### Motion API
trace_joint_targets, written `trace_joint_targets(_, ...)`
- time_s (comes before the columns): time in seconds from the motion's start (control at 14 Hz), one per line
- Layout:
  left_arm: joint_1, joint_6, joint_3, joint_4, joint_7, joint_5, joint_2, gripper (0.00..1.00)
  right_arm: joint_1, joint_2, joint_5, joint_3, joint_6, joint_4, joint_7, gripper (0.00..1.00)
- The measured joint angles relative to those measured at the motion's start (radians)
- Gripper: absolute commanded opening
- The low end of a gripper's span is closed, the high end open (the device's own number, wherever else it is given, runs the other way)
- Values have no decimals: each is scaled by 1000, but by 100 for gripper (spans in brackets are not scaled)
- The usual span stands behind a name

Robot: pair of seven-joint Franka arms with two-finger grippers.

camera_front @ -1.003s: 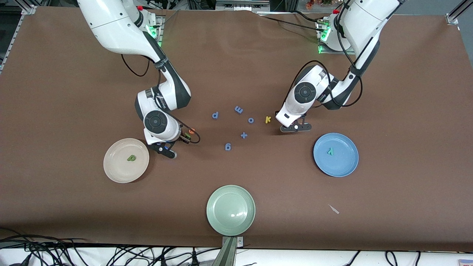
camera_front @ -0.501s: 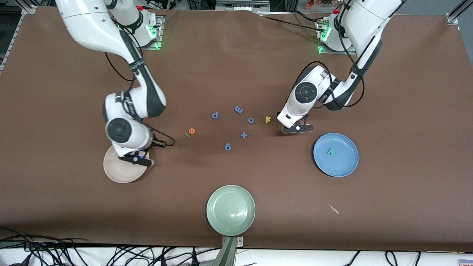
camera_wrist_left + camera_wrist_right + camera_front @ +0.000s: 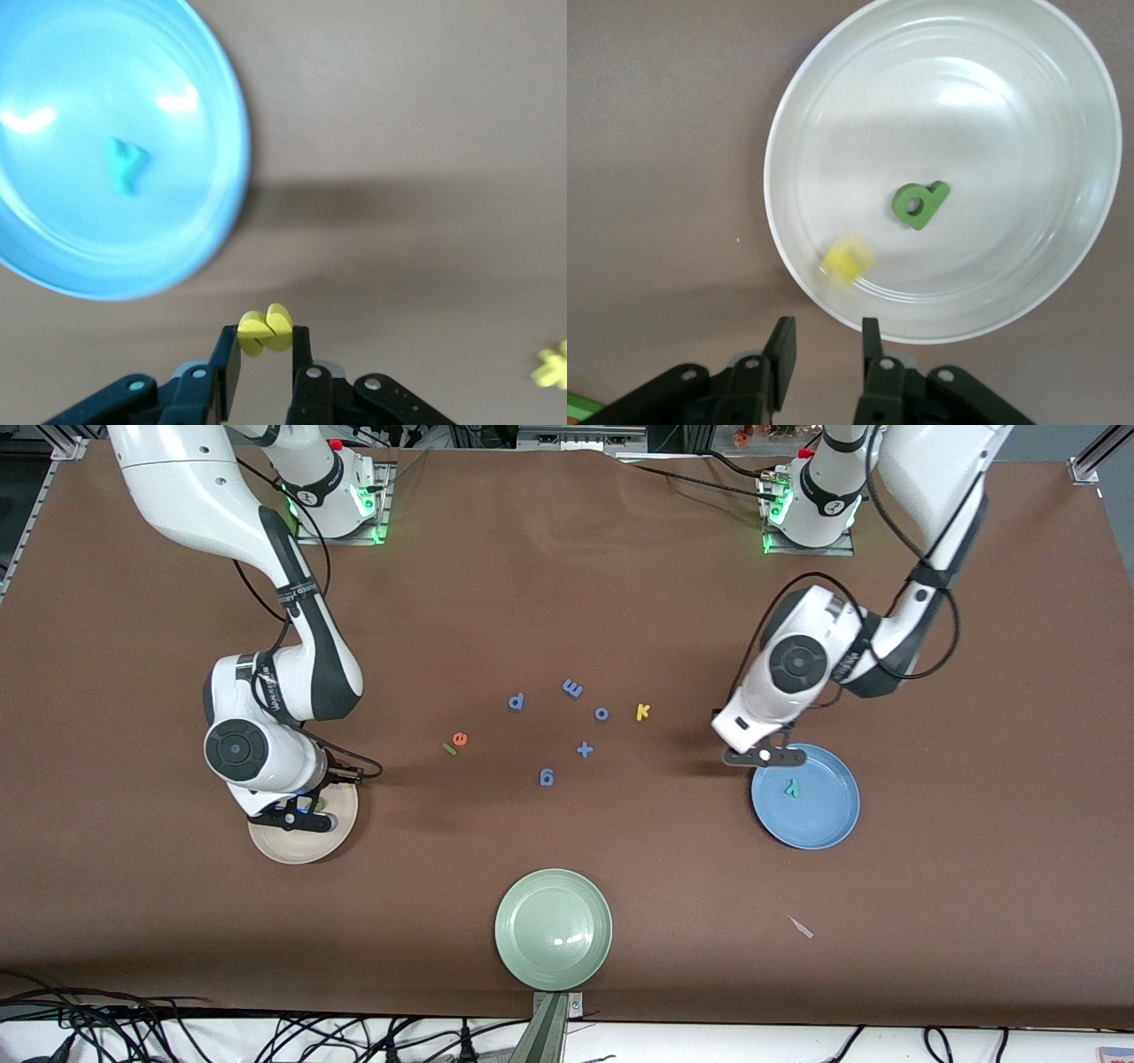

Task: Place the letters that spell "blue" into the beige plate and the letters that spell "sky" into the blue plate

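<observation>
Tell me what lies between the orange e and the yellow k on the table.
In the front view, between the orange e and the yellow k lie all-blue pieces: p, m, o and plus sign.

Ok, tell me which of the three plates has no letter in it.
The pale green plate, nearest the front camera. The beige plate holds a green b; the blue plate holds a teal y.

Beige plate (image 3: 1063, 292) sits at the right arm's end, holding the dark green b (image 3: 920, 204) flat plus a blurred yellow u (image 3: 846, 264) near its rim. Blue plate (image 3: 53, 257) at the left arm's end holds the teal y (image 3: 125, 165). Yellow s (image 3: 266, 328) is pinched in the left hand (image 3: 266, 354), just beside the blue plate. Yellow k (image 3: 643, 711), orange e (image 3: 459, 738) and green l (image 3: 449, 748) lie on the tabletop between the plates, e and l almost touching.
</observation>
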Motion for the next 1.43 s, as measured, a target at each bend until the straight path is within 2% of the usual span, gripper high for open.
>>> trace_joint_targets(0.21,82,-12,7,16,182,12,-1,18,0,1,0,-11,0,0,-28,41)
trace_joint_targets(0.29,105,-10,8,18,212,45,2,21,0,1,0,-17,0,0,-34,41)
trace_joint_targets(0.36,126,-10,8,24,229,71,8,49,-1,1,1,-20,0,0,-34,45)
trace_joint_targets(0.43,138,-9,8,34,241,78,18,86,0,1,3,-19,0,0,-21,46)
trace_joint_targets(0.5,143,-9,8,44,250,78,29,100,0,1,4,-15,0,0,10,46)
trace_joint_targets(0.64,142,-9,4,58,251,78,44,100,6,2,6,23,0,0,122,49)
trace_joint_targets(0.79,135,-10,-9,63,240,75,48,100,22,7,7,86,6,0,276,49)
trace_joint_targets(1.07,94,-48,-113,66,46,24,51,100,75,28,7,168,67,0,524,53)
trace_joint_targets(1.22,35,-48,-148,65,-83,18,59,100,84,39,7,191,93,-1,572,56)
trace_joint_targets(1.43,-81,-5,-152,65,-170,17,95,100,85,53,7,201,131,-22,579,56)
